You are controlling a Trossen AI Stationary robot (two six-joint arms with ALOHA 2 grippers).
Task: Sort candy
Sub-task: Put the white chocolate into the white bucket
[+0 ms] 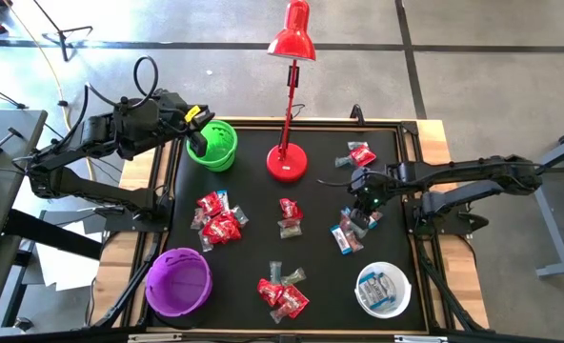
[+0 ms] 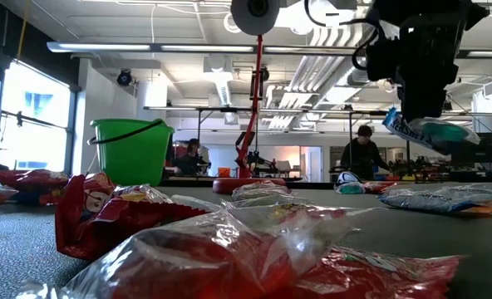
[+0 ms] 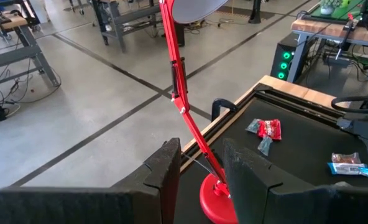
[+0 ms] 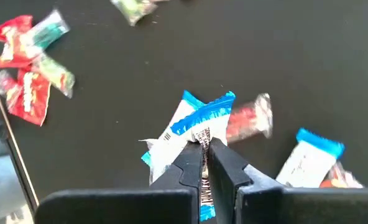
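Note:
Small wrapped candy lies in loose heaps on the black mat: red ones (image 1: pixel 217 219), a centre group (image 1: pixel 289 217), a near group (image 1: pixel 284 293), a pair at the far right (image 1: pixel 361 154) and blue-and-white ones (image 1: pixel 347 233). My right gripper (image 1: pixel 363 197) hangs over the mat's right part, shut on a blue-and-white candy (image 4: pixel 193 124). My left gripper (image 1: pixel 198 141) is held high over the rim of the green bowl (image 1: pixel 221 152), open (image 3: pixel 202 158), with nothing between its fingers. My right gripper pinches the blue-and-white candy's wrapper (image 4: pixel 202 138) between its two fingertips, slanting down from above. The blue crimped end (image 4: pixel 209 107) sticks out past the fingertips. The low view shows the candy (image 2: pixel 425 129) tilted below the fingers, lifted clear of the mat.
A red desk lamp stands with its base (image 1: pixel 287 164) at the mat's far middle, its shade above. A purple bowl (image 1: pixel 179 281) sits at the near left. At the near right, a white bowl (image 1: pixel 384 290) holds blue-and-white sweets. A raised rim frames the mat.

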